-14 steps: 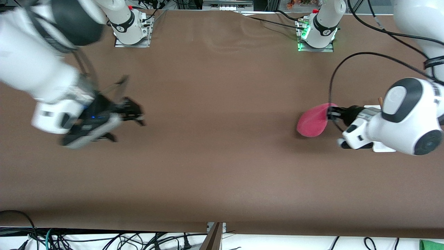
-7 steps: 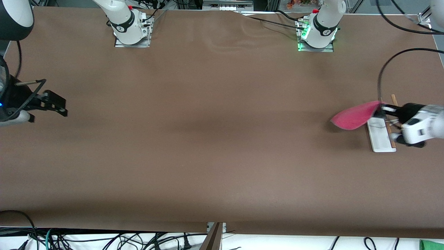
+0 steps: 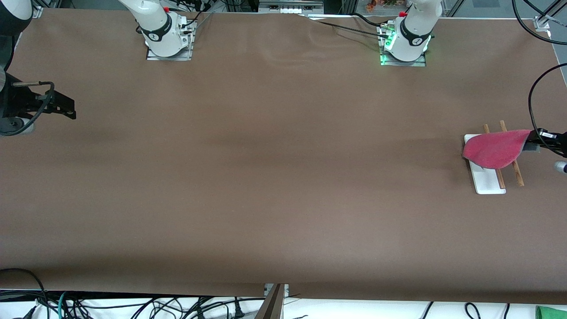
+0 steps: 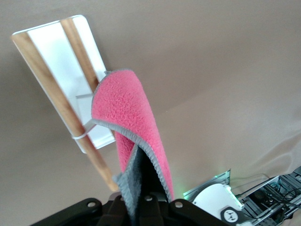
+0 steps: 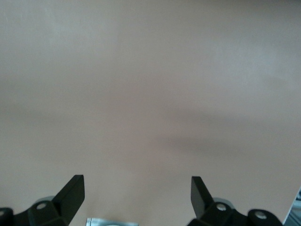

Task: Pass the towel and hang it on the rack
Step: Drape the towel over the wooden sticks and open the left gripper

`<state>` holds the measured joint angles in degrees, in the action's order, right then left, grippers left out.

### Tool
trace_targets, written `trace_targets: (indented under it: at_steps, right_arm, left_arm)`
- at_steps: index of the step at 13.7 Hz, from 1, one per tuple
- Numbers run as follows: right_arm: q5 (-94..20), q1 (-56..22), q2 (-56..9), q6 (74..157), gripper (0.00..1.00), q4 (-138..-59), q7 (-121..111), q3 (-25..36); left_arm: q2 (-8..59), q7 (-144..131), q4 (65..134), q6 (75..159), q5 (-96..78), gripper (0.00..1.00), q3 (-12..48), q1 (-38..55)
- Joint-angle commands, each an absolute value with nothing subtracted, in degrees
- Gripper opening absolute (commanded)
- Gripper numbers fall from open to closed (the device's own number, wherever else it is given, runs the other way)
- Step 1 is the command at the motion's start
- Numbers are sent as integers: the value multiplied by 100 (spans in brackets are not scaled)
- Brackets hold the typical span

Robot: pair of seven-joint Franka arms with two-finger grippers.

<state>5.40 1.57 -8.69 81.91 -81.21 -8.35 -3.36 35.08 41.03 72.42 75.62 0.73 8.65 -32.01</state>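
A wide brown table (image 3: 274, 177) fills the front view from edge to edge, with the two white arm bases along its top border. At the right edge of that frame, toward the left arm's end of the table, stands the small rack (image 3: 487, 179) (image 4: 61, 61), a flat white rectangular base carrying two thin parallel light-brown wooden rods. The small pink-red terry towel with a thin grey edge (image 3: 495, 148) (image 4: 124, 110) hangs in the air over the rack, draping across both rods in the front view. The left gripper (image 3: 541, 141) (image 4: 141, 200), black and entering from the right border, is clamped on one end of the towel, its fingers pinched tight on the cloth. The right gripper (image 3: 66, 108) (image 5: 137, 195), at the left edge of the front frame, waits over bare table with its black fingers (image 5: 73, 190) spread wide and nothing between them.
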Motion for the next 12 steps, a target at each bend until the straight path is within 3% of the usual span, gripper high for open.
trace_targets:
  at_steps: [1,12]
  right_arm:
    - [405,211,-668,7955,100,-8297,-616,-430]
    - [378,281,-791,7875,100,-8183,-660,-325]
  left_arm:
    - [3621,4902,7260,7803,237,0,949,-3637]
    - [4341,6284,7286,9035,545,0,940,-4289]
